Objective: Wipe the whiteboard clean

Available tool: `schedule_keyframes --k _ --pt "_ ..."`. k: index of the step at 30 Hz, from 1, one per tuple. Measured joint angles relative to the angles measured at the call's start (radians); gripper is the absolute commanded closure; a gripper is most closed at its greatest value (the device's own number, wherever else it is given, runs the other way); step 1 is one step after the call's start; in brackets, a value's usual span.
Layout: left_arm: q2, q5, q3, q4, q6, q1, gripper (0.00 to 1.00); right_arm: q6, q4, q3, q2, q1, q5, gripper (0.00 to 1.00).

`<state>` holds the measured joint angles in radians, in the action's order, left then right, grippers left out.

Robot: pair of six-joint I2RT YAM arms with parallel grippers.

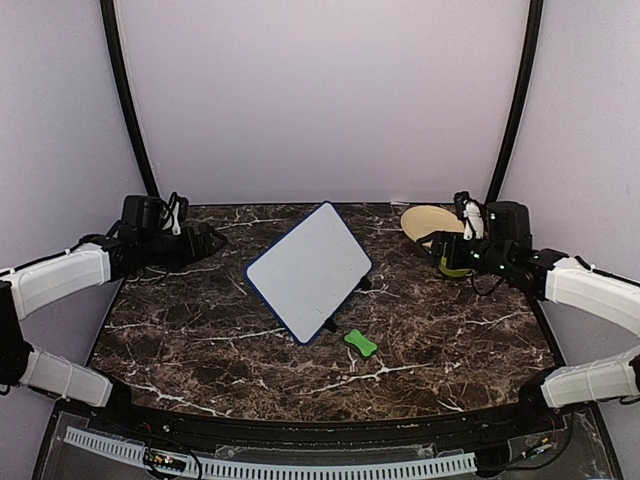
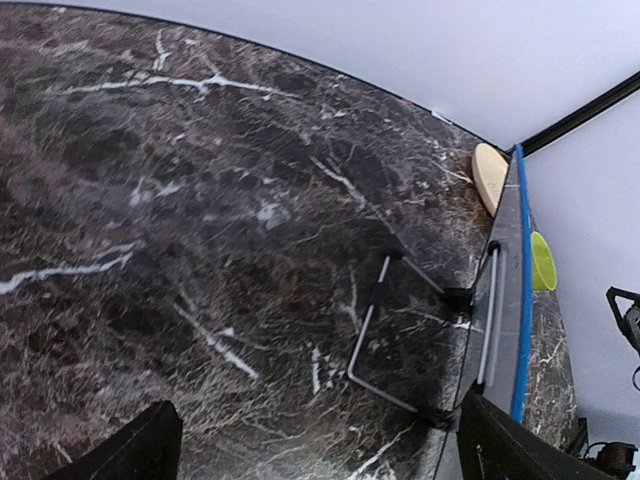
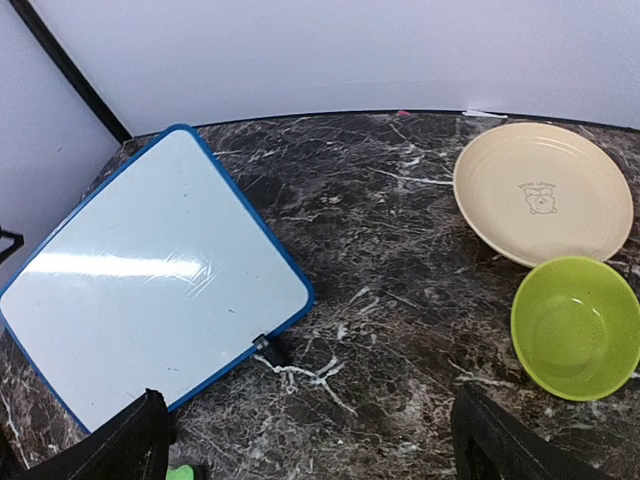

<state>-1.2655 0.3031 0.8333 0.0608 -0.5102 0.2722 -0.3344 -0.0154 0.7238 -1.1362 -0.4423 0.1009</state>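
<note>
Whiteboard (image 1: 308, 272) sits mid-surface, slightly toward the far edge. It is propped tilted on a wire stand (image 2: 375, 335) and turned so one corner points at the near edge. Face is plain white with a glare streak and a few tiny specks, and the rim is blue. In the left wrist view the board shows edge-on from behind, with the stand's legs on the surface (image 1: 200, 340).

Green eraser (image 1: 360, 343) lies flat on the surface just beside the board's near corner, on its right, not touching it.

Cream plate (image 3: 543, 190) is at the far right corner. Green bowl (image 3: 577, 327) sits just beside it on the near side; can't tell if the rims touch. Both are well apart from the board.

Left arm (image 1: 60, 275) is at the left edge toward the far corner, wrist aimed across at the back of the board. Left jaws are spread wide, nothing between them.

Right arm (image 1: 590, 290) is at the right edge, wrist over the bowl and looking toward the board face. Right jaws are also spread wide and hold nothing.

Neither arm touches the board or the eraser.
</note>
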Motion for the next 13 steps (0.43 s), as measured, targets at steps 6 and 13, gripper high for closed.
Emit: schedule_keyframes --k 6,13 --pt "0.058 -0.061 -0.172 -0.031 -0.047 -0.005 0.01 -0.068 0.129 -0.19 0.021 0.071 0.041 0.02" --pt "0.058 -0.084 -0.29 -0.119 -0.109 -0.006 0.01 -0.117 0.196 -0.292 0.027 0.072 0.062 0.01"
